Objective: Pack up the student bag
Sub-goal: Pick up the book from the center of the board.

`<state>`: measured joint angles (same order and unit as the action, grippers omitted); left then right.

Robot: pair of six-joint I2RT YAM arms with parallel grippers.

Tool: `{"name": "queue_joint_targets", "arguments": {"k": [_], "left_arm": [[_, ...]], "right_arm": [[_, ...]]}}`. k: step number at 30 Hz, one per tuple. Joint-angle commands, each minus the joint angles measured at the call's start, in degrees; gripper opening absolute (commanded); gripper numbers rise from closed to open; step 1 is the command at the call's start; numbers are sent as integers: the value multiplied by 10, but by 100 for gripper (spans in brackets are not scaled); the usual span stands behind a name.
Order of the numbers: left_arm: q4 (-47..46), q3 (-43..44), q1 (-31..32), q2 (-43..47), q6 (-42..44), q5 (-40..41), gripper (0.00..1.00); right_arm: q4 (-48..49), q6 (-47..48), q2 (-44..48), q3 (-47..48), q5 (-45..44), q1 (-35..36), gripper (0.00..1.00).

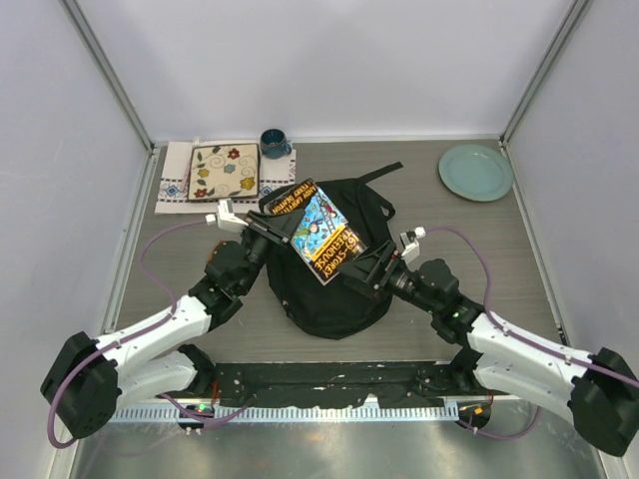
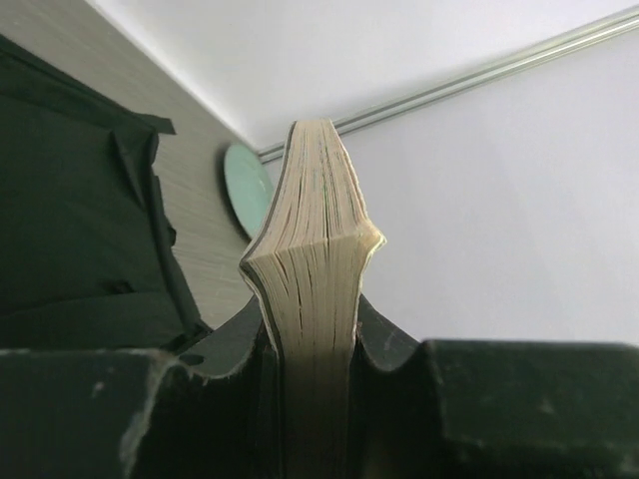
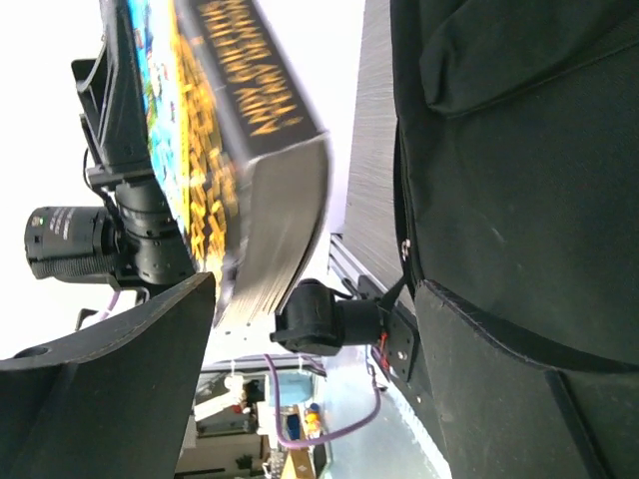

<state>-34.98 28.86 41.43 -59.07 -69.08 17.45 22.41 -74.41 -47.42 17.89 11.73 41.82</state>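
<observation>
Gripping the book [image 1: 318, 232] by one long edge, the left pincer [image 1: 268, 232] was clenched on it; the left wrist view showed the page block squeezed thin between its jaws and bulging beyond them [image 2: 312, 210]. The right pincer [image 1: 371, 264] stood released, its fingers spread wide with nothing clamped. In the right wrist view the book's near corner [image 3: 270, 200] hung just beside one finger [image 3: 120, 344], and I could not tell whether they touched. The bag [image 1: 329, 299] lay flat on the table directly beneath both pincers, so for either one the way to it was straight down. From the right pincer [image 3: 315, 289] the black cloth [image 3: 519, 150] sat close under the other finger [image 3: 519, 389]. From the left pincer [image 2: 310, 339] it spread out to one side and below [image 2: 70, 200]. The bag's long axis ran from the arm bases toward the far wall, with the rounded end pointing at the bases and the straps at the far end. The book was held above the bag's middle with its cover up, its long axis slanting from far-left to near-right across that line. Both arms looked about equally near the bag, but only the right was free to hold it open. No mouth or open zip showed in any view, so where the book should enter could not be told.
</observation>
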Motion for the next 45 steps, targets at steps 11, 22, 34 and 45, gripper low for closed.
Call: {"name": "queue_joint_targets", "arguments": {"k": [11,22,34,45], "left_arm": [[-116,-57,-2,33,-47,6,0],[-46,-72,-2,57,-26,-17,42],[468,120,25,29,279,-153,99],[488,242,247,-144,391,-80,99]], "right_arm": [[383,-120,-203,0,-44,17,61],[385,-115,-169,-8,-57,30,0],[-335,91,220,116,-387,28,0],[-627,107,269,239,-586,28,0]]}}
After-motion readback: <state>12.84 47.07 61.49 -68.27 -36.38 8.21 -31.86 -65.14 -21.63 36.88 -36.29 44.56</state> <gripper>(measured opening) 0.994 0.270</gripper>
